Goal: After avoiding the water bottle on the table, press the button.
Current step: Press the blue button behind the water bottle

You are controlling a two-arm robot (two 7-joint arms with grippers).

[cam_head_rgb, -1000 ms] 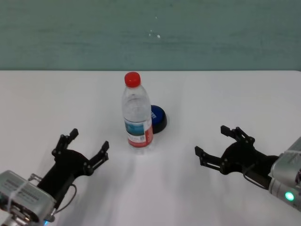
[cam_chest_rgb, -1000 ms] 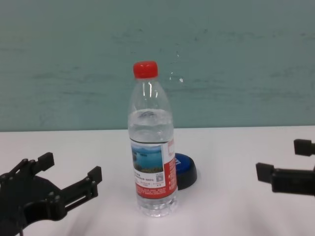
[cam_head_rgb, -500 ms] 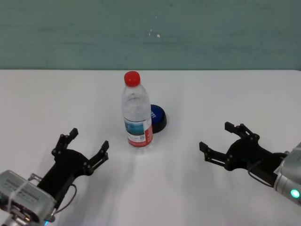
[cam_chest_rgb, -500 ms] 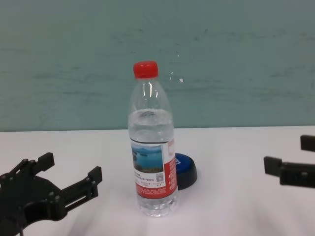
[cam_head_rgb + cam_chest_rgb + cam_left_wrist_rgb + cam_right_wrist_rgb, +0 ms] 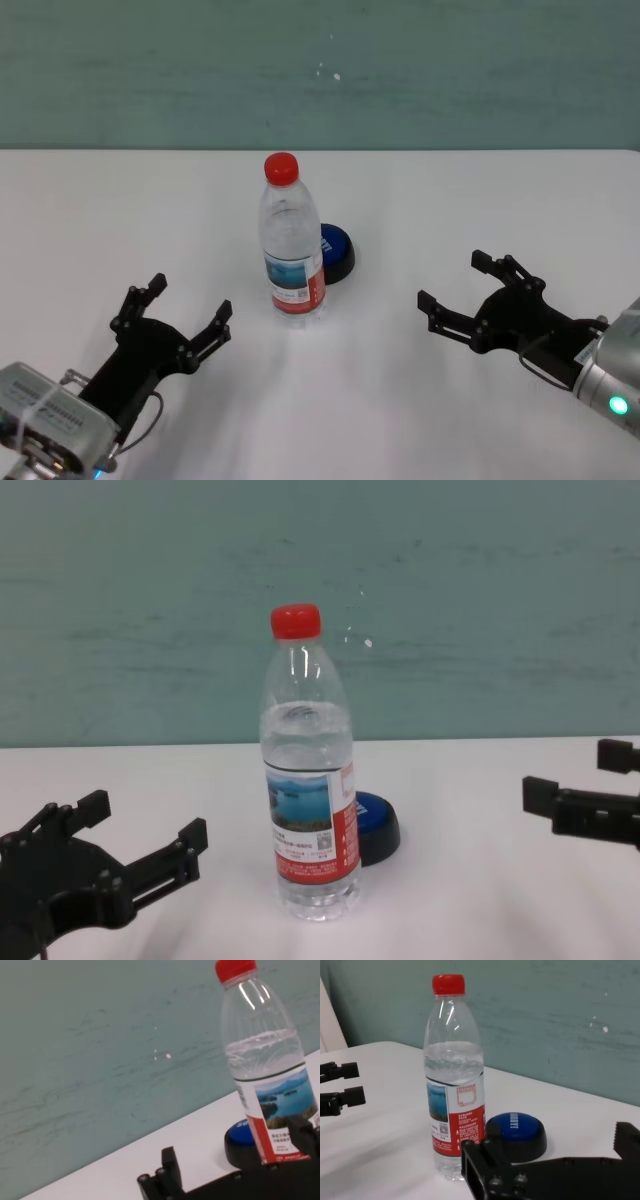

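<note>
We see the water bottle (image 5: 291, 246) upright on the tabletop (image 5: 480, 200), partly screening the button (image 5: 334, 251) just behind it, with our left end effector (image 5: 189, 311) and right end effector (image 5: 456, 284) both spread, well apart.

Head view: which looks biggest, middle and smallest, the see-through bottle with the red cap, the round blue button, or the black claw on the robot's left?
1. Clear plastic water bottle with red cap: tallest.
2. Black left gripper, open: looks nearly as large, but it sits nearer the camera, so that is unsure.
3. Low round blue button on a black base: clearly smallest, partly hidden behind the bottle.
</note>
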